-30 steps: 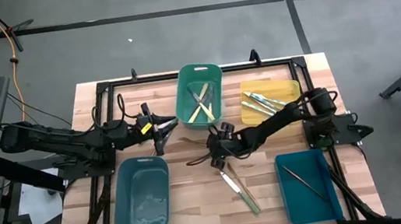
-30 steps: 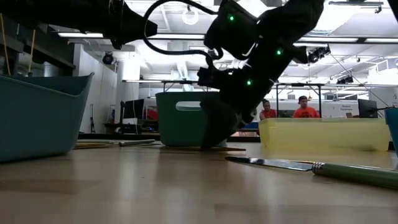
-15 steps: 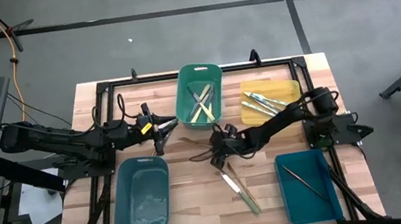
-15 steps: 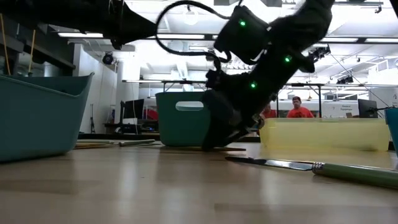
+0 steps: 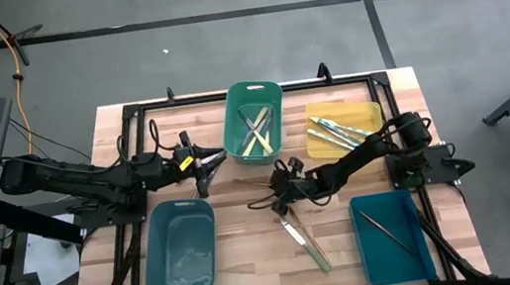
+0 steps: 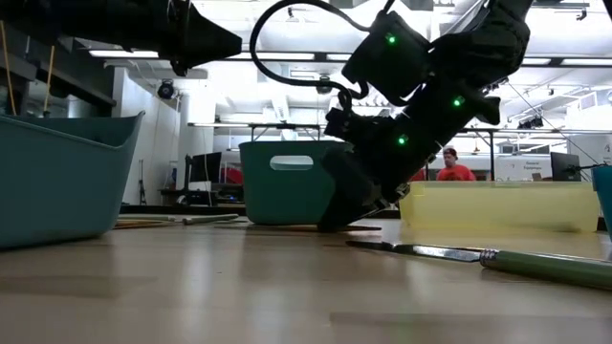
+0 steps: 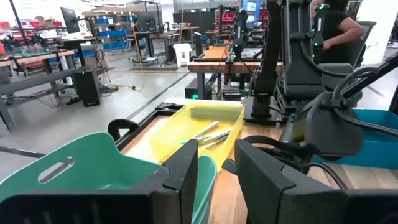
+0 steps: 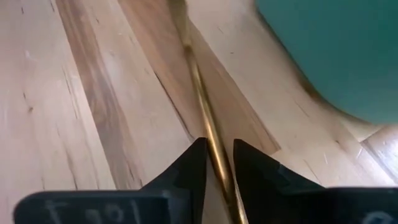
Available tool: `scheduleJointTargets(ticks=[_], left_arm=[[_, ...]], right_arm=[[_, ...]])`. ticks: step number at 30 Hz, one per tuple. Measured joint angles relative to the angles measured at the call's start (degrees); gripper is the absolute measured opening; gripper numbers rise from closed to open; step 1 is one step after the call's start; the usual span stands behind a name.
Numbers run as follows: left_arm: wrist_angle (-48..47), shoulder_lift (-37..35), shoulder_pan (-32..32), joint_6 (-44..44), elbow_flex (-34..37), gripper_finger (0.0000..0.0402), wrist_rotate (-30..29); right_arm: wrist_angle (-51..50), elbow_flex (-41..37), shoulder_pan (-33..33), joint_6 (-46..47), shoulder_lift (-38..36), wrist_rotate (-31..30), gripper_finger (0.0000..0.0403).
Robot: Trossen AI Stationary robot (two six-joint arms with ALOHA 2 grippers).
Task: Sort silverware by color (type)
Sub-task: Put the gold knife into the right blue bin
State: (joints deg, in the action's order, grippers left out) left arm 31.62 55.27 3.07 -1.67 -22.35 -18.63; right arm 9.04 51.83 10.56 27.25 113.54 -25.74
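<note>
– At the middle of the table, what is the right gripper (image 5: 279, 197) doing?

– It sits low over the wood, right at the surface. Its wrist view shows a thin brown utensil (image 8: 200, 99) lying flat on the boards and running in between the two fingers. They are spread only narrowly, straddling it, with a sliver of table showing on one side, so it is not pinched.

– And the left gripper (image 5: 202, 167)?

– It hangs over the left side of the table, just left of the green bin (image 5: 252, 86). The fingers are a little apart and nothing is between them.

– Where is the rest of the silverware?

– The green bin, at the far edge in the middle, holds pale yellow pieces (image 5: 255, 139). The yellow bin (image 5: 371, 106), to its right, holds a few teal and green ones (image 5: 332, 130). The teal bin (image 5: 371, 258) at the near right has one dark piece (image 5: 388, 227) lying lengthwise. Two more lie loose on the table (image 5: 241, 259), just nearer than the right gripper: a brown one (image 5: 293, 230) and a green-handled one (image 5: 317, 253), side by side.

– Any other bin?

– Another teal one (image 5: 156, 261) at the near left, nearer than the left gripper.
</note>
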Motion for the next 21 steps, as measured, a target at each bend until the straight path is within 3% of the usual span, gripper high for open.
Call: scheduleJointTargets(ticks=[5,10,21], left_arm=[[0.0,0.0,0.0,0.0,0.0,0.0102,0.0],[0.0,0.0,0.0,0.0,0.0,0.0102,0.0],[0.0,0.0,0.0,0.0,0.0,0.0102,0.0]], right_arm=[[-0.2,0.0,-0.1,0.3,0.0,1.4,0.0065],[-0.2,-0.1,-0.1,0.1,-0.1,1.8,0.0019],[-0.2,-0.1,0.0,-0.2,-0.1,1.7,0.0018]])
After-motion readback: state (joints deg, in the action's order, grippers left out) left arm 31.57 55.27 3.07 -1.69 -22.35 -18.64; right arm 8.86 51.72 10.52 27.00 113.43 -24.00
